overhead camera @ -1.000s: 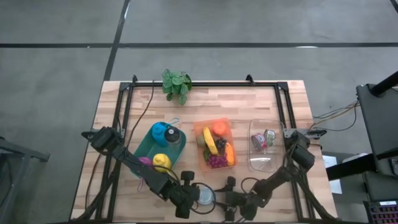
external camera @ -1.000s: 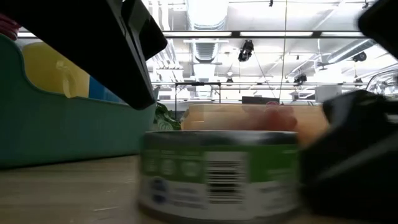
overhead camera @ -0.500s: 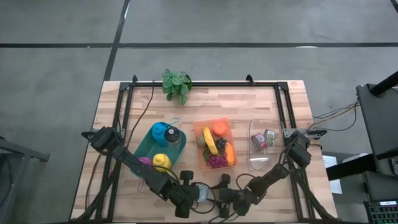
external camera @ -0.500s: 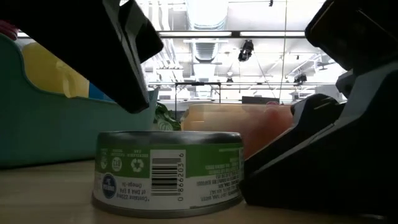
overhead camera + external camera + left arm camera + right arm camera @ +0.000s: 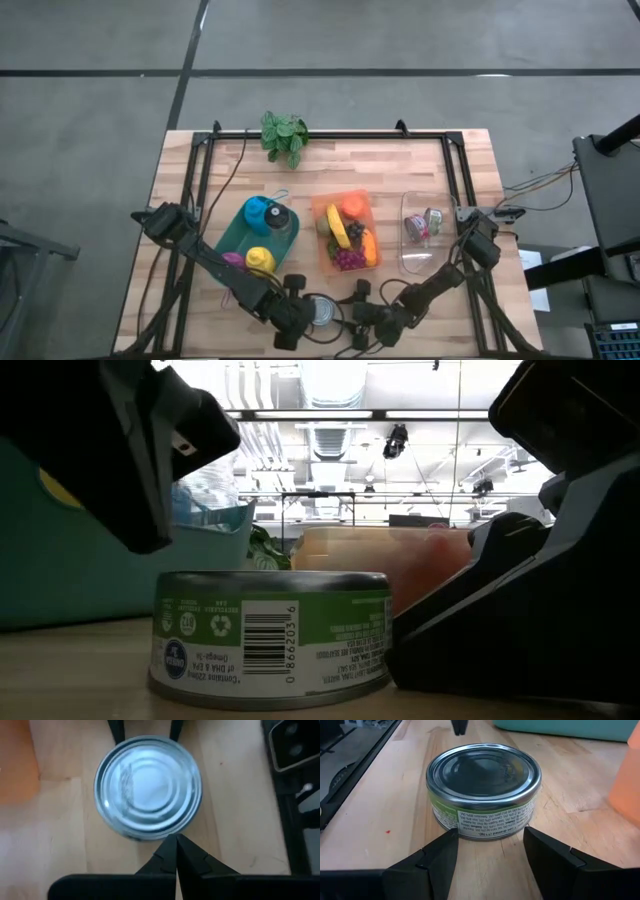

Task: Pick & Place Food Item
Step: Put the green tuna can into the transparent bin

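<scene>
Tuna can (image 5: 483, 793), it appears, though the label is hard to read: a squat round tin with a ribbed silver lid and a green paper band, standing upright on the pale wooden table (image 5: 400, 170), just in front of the translucent orange bin (image 5: 347, 231) of fruit. The right gripper (image 5: 488, 847) sits just beside the can, its blunt black fingers spread to either side of the can's near edge, seemingly against the metal. The left gripper (image 5: 176, 844) hovers at the can's opposite side, fingers pressed together into one point, holding nothing.
</scene>
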You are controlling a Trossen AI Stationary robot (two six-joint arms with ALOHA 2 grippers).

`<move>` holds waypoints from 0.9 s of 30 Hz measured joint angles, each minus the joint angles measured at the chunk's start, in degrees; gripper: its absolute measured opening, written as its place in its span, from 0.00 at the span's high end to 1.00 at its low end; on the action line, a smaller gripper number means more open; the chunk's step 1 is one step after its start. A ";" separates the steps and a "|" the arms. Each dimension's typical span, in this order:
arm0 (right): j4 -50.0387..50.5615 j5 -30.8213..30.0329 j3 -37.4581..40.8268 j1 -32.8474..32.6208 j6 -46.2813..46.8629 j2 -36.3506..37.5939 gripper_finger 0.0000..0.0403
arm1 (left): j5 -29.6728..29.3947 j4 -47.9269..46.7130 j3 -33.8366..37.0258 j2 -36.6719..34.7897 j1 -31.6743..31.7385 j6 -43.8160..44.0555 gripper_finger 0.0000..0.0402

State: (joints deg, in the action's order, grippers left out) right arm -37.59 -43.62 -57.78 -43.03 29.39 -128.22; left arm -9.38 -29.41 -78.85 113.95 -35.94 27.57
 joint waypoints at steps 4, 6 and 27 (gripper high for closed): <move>0.03 0.06 0.00 -0.01 0.09 0.02 0.45 | 0.02 -3.16 0.00 0.00 0.00 -0.02 0.99; 0.03 0.07 0.00 -0.02 0.09 0.02 0.45 | 0.02 -3.59 0.08 0.02 0.00 -0.04 0.99; 0.14 1.14 -2.40 0.93 -3.75 -0.02 0.45 | 0.15 -0.50 0.99 0.77 0.39 -0.31 0.99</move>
State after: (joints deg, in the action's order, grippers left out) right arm -37.45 -42.48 -60.18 -42.10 25.64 -128.25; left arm -9.23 -29.91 -77.86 114.73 -35.55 27.27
